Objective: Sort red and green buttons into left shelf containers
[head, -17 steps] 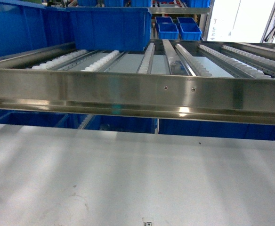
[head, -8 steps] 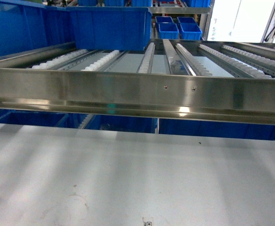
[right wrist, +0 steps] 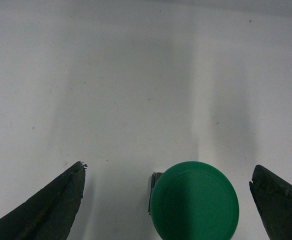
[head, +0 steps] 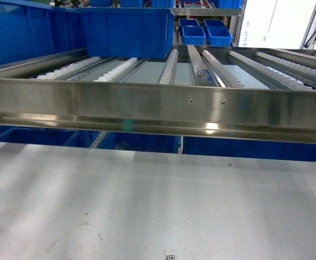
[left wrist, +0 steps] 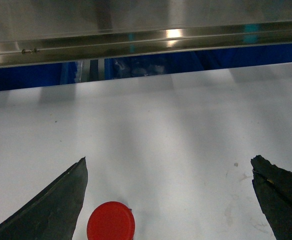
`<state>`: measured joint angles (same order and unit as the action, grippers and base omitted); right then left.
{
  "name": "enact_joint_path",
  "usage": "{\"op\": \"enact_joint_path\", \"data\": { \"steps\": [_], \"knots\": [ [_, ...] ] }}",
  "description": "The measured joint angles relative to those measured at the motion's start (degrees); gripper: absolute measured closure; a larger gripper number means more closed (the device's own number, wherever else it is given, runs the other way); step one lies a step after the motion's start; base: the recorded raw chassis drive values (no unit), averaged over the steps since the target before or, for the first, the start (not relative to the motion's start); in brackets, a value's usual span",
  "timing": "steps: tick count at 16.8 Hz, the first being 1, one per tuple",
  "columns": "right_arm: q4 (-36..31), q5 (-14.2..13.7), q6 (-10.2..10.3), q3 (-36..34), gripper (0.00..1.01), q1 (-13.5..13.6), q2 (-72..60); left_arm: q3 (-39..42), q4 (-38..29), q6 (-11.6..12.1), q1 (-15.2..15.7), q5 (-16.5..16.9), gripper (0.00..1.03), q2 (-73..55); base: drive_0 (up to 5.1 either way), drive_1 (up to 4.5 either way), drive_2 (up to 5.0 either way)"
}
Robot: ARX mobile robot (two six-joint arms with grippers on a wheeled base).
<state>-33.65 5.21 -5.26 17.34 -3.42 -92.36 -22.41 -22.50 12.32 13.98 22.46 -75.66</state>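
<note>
Grippers hover spread over a white table [head: 158, 206]. Left gripper [left wrist: 168, 200] has the red button [left wrist: 111, 221] near its left finger; right gripper [right wrist: 168, 200] straddles the green button [right wrist: 194, 200]. Off-centre closing could knock the red one aside. Blue bins [head: 123, 32] sit on the shelf beyond.

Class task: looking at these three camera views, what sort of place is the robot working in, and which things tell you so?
Probably a factory or warehouse parts station. A steel flow rack with roller tracks carries large blue bins, smaller blue trays stand behind, and a red button and green button lie on the white worktable.
</note>
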Motion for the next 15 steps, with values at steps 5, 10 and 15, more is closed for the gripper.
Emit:
{"op": "enact_joint_path", "data": {
  "steps": [5, 10, 15],
  "knots": [
    [-3.85, 1.22, -1.81, 3.23, 0.03, -2.29, -9.73, 0.00, 0.00, 0.02, 0.00, 0.00, 0.05, 0.00, 0.0, 0.00, 0.0],
    [-5.44, 2.56, -2.10, 4.15, 0.13, -2.64, -12.61, 0.00, 0.00, 0.02, 0.00, 0.00, 0.05, 0.00, 0.0, 0.00, 0.0],
    [-5.70, 2.45, -2.10, 3.85, 0.53, -1.57, -12.61, 0.00, 0.00, 0.02, 0.00, 0.00, 0.05, 0.00, 0.0, 0.00, 0.0]
  ]
}}
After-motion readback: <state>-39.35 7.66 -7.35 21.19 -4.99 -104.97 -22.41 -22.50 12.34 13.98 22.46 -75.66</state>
